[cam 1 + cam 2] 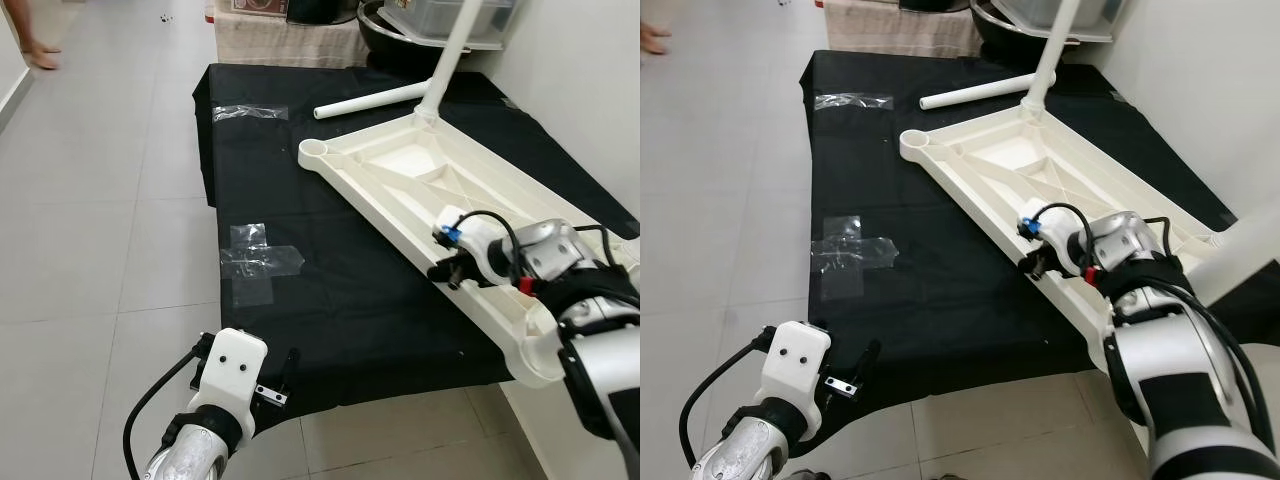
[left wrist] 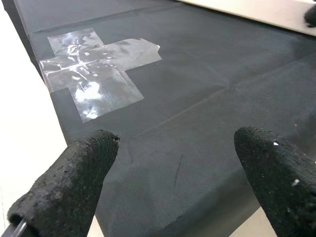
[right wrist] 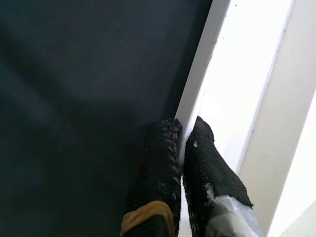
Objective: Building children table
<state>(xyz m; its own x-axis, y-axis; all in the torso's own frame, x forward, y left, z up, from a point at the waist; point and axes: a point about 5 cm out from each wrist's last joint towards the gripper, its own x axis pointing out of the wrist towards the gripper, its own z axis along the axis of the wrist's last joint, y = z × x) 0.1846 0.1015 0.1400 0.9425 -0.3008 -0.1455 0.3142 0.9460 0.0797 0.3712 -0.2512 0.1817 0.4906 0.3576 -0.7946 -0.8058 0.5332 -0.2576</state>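
A white plastic tabletop [image 1: 420,170] lies upside down on a black cloth [image 1: 300,210]. One white leg [image 1: 455,45] stands upright in its far corner. The nearer far-left corner socket [image 1: 314,151] is empty. A loose white leg [image 1: 370,100] lies on the cloth behind it. My right gripper [image 1: 448,270] pinches the rim of the tabletop's long left edge; in the right wrist view its fingers [image 3: 163,148] are shut on that thin white rim [image 3: 197,74]. My left gripper [image 2: 173,182] hovers open over the cloth's near-left corner, holding nothing.
A cross of clear tape [image 1: 255,262] and another strip [image 1: 250,112] stick to the cloth. Bins and a dark basin [image 1: 440,20] crowd the far end. A white wall runs along the right. Grey floor tiles [image 1: 100,250] lie to the left, with a person's feet [image 1: 40,55] far off.
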